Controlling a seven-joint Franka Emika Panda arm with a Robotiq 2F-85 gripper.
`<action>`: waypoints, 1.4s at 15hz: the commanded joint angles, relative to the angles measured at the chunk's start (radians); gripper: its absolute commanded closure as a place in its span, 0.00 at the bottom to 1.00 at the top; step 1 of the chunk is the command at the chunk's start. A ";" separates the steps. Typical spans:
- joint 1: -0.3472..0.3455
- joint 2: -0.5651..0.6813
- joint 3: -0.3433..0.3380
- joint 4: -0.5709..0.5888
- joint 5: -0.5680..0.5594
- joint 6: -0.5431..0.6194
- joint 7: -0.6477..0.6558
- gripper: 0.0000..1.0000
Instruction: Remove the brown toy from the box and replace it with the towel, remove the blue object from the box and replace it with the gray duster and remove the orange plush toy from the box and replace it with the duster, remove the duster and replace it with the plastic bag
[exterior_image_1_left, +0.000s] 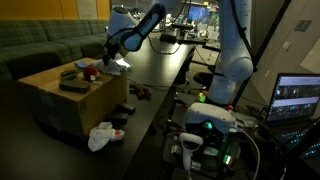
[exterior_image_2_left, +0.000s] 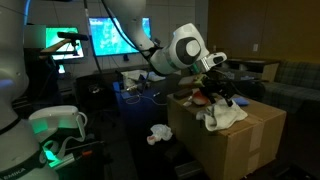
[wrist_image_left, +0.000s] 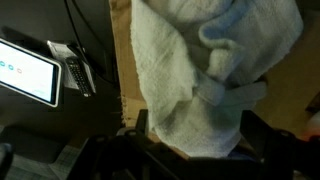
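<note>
One towel (wrist_image_left: 190, 80) drapes the box (exterior_image_2_left: 245, 140) edge beside toys (exterior_image_1_left: 82, 72), and the open gripper (exterior_image_2_left: 222, 93) does not grip it.

— What do you get on the wrist camera?
— I see a pale towel (wrist_image_left: 200, 80) filling the middle. The brown cardboard box (wrist_image_left: 125, 60) shows at its left edge, and a lit screen (wrist_image_left: 25, 70) is further left.

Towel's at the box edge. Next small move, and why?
Probably raise the gripper and move it away from the towel. The towel hangs over the box's edge, partly outside it, right under the gripper. The jaws are open and do not grip it.
</note>
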 joint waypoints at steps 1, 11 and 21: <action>0.070 -0.035 -0.034 0.048 0.015 -0.072 0.007 0.00; 0.039 0.084 0.071 0.275 0.187 -0.163 -0.191 0.00; -0.051 0.268 0.160 0.543 0.411 -0.275 -0.448 0.00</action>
